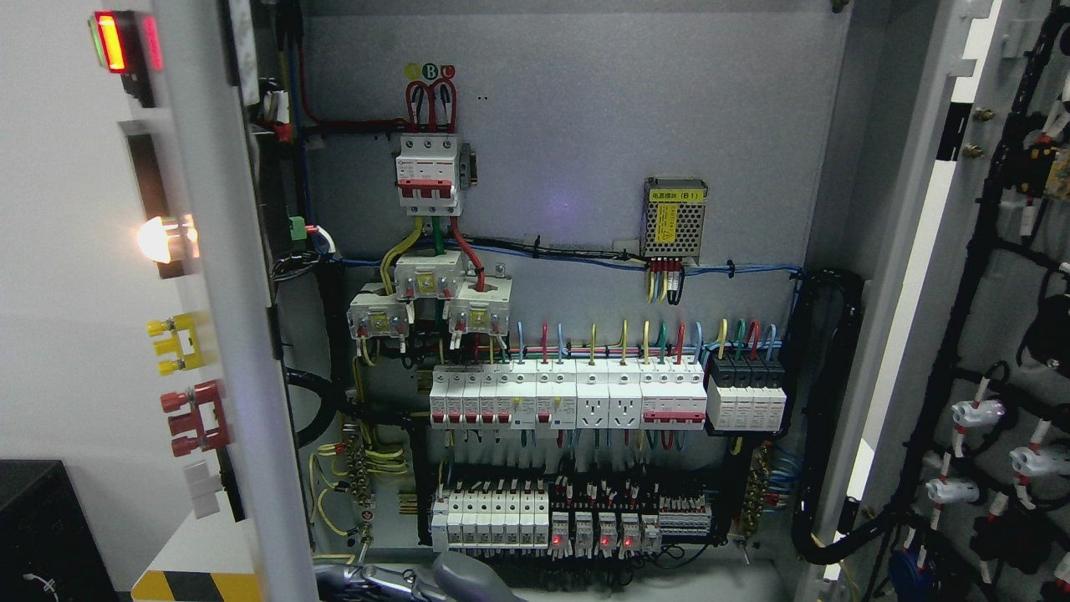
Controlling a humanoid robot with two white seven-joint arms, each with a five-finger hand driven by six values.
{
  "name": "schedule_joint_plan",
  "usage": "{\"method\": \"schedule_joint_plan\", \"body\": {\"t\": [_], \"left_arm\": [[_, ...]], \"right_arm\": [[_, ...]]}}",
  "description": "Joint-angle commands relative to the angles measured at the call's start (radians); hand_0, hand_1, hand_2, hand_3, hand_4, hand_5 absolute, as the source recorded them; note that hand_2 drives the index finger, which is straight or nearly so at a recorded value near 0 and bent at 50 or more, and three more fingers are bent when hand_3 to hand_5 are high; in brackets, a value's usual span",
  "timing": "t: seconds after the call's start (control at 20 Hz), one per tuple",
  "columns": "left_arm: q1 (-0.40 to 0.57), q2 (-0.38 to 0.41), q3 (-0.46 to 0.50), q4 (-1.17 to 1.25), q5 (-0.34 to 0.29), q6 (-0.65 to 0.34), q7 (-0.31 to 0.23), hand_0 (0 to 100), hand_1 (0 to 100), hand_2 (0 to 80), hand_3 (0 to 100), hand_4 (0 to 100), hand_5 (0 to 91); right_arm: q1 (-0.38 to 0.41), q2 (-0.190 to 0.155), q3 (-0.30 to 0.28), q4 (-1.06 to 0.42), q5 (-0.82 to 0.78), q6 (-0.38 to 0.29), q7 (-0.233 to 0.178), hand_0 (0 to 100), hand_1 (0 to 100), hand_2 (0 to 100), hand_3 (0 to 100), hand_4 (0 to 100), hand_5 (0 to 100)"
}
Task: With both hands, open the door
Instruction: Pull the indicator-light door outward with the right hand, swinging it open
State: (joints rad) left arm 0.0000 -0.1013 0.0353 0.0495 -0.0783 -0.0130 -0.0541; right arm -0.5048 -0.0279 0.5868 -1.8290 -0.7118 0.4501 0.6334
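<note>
The electrical cabinet stands open in the head view. Its right door (1003, 276) is swung wide to the right, and its inner face shows black cable looms and white connectors. The cabinet's grey back panel (585, 142) carries rows of breakers (568, 400) and coloured wires. At the left, a white panel (67, 334) with a grey edge (226, 318) holds a lit red lamp (109, 42) and a lit white lamp (157, 238). A grey piece of my right arm or hand (451, 581) pokes up at the bottom edge, below the lowest breaker row. My left hand is out of view.
A black box (42, 535) sits at the lower left, with a yellow-and-black striped edge (192, 585) beside it. Yellow (175, 343) and red (196, 418) terminals stick out of the left panel. A small mesh power supply (674, 217) is mounted on the back panel.
</note>
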Motion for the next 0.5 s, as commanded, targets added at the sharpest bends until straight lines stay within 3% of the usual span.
{"method": "schedule_joint_plan", "body": {"t": [0.0,0.45], "left_arm": [[0.021,0.000,0.000,0.000,0.000,0.001,0.000,0,0,0.0,0,0,0.0],[0.021,0.000,0.000,0.000,0.000,0.001,0.000,0,0,0.0,0,0,0.0]], "right_arm": [[-0.004,0.042,0.113,0.025,-0.003,-0.001,-0.003,0,0,0,0,0,0],[-0.069,0.111,0.150,0.154,0.046,-0.007,-0.003,0,0,0,0,0,0]]}}
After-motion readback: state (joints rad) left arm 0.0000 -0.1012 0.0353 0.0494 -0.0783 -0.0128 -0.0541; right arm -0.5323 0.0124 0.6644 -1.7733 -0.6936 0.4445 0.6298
